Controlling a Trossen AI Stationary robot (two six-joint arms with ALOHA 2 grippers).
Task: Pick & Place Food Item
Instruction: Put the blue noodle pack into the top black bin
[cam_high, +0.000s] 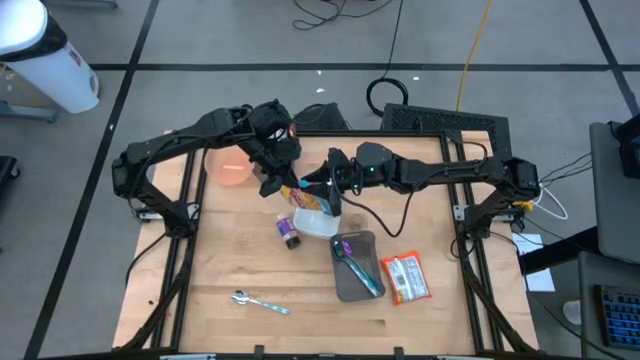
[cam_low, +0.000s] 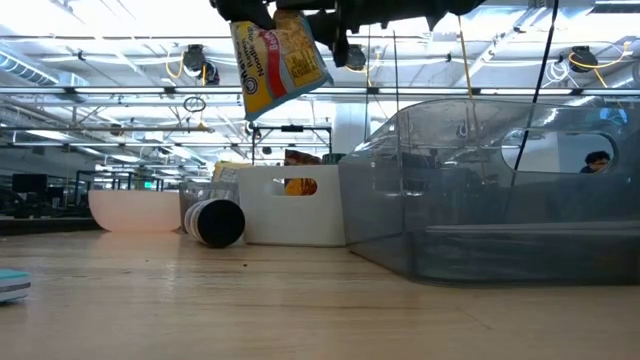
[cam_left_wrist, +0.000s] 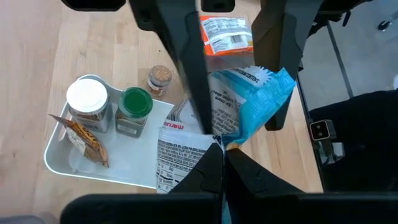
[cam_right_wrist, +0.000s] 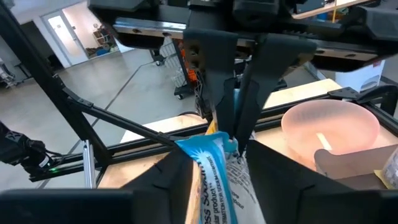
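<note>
A yellow, white and blue food packet hangs in the air over the table's middle, above a white bin. My left gripper is shut on its blue top edge. My right gripper faces it level from the table's right. It is open, with one finger on each side of the packet. I cannot tell whether those fingers touch it. The white bin holds a white-lidded jar, a green-lidded jar and a small sachet. My left gripper pinches the packet's blue sealed top edge between its two fingers, slanting down from the table's far left. The packet hangs below the fingers, tilted, clear of the table and the bin.
A pink bowl stands at the far left. A small jar lies beside the bin. A grey tray holding a teal utensil, a red packet and a spoon lie nearer the front edge.
</note>
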